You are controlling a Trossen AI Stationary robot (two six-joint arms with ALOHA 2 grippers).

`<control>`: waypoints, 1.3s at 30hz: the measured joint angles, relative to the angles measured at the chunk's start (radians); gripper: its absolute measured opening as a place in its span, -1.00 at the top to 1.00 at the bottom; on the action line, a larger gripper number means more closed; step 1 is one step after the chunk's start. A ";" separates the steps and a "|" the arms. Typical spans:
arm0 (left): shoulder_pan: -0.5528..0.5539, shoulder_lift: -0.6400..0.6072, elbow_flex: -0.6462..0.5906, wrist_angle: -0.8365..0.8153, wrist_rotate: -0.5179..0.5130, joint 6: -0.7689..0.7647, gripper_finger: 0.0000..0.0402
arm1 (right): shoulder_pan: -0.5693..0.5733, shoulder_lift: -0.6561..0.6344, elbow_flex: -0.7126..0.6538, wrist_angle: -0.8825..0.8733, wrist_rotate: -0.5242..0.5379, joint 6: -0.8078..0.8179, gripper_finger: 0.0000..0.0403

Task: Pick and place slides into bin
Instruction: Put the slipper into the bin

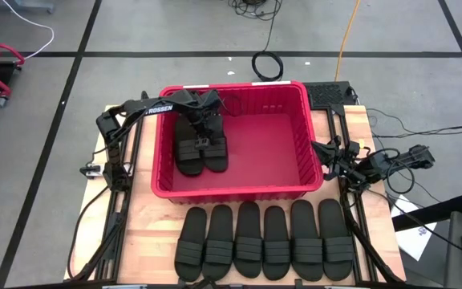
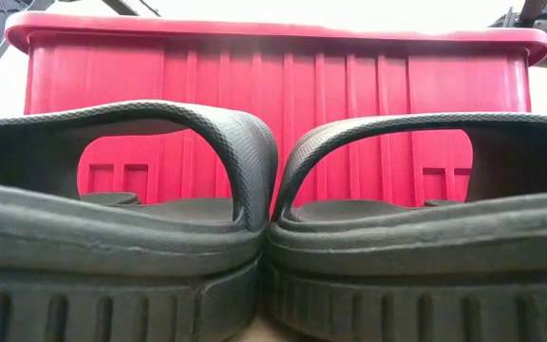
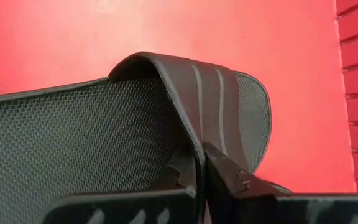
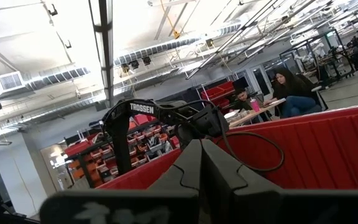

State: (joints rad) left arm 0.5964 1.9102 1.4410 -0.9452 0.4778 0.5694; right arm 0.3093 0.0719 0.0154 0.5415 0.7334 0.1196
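The red bin (image 1: 239,193) stands mid-table and fills the back of the low view (image 2: 349,95). Two black slides (image 1: 201,156) lie side by side in its left half. My left gripper (image 1: 201,132) reaches down into the bin over them and is shut on one slide (image 3: 73,143). Several more slides (image 1: 263,241) lie in a row on the table at the near edge, soles down; two of them (image 2: 112,237) fill the low view. My right gripper (image 1: 327,154) waits shut and empty beside the bin's right wall. My left gripper pinches the edge of the slide's ribbed strap (image 3: 199,149) between its two fingers (image 3: 229,177), one finger inside the strap and one outside. It comes from above, slanting down into the bin. I cannot tell whether the slide rests on the bin floor or hangs clear.
The bin's right half (image 1: 271,144) holds nothing. Cables (image 1: 267,64) lie on the floor beyond the table's far edge. The right wrist view looks over the bin's rim (image 4: 303,143) into the room, where people sit far off.
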 joint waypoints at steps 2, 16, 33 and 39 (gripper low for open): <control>0.000 0.000 0.000 0.004 -0.002 -0.001 0.96 | 0.000 0.000 0.000 0.000 0.000 0.000 1.00; 0.000 0.002 0.003 0.012 -0.061 -0.053 0.41 | 0.000 0.000 0.000 0.008 -0.001 0.000 1.00; -0.001 -0.013 0.121 -0.019 -0.008 -0.074 0.03 | 0.000 0.000 0.000 0.008 -0.001 0.000 1.00; 0.000 -0.013 0.121 -0.047 -0.017 -0.071 0.02 | 0.000 0.000 0.000 0.007 -0.001 0.000 1.00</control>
State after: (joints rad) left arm 0.5961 1.8969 1.5623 -0.9919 0.4605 0.4988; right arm 0.3096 0.0721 0.0152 0.5489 0.7322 0.1200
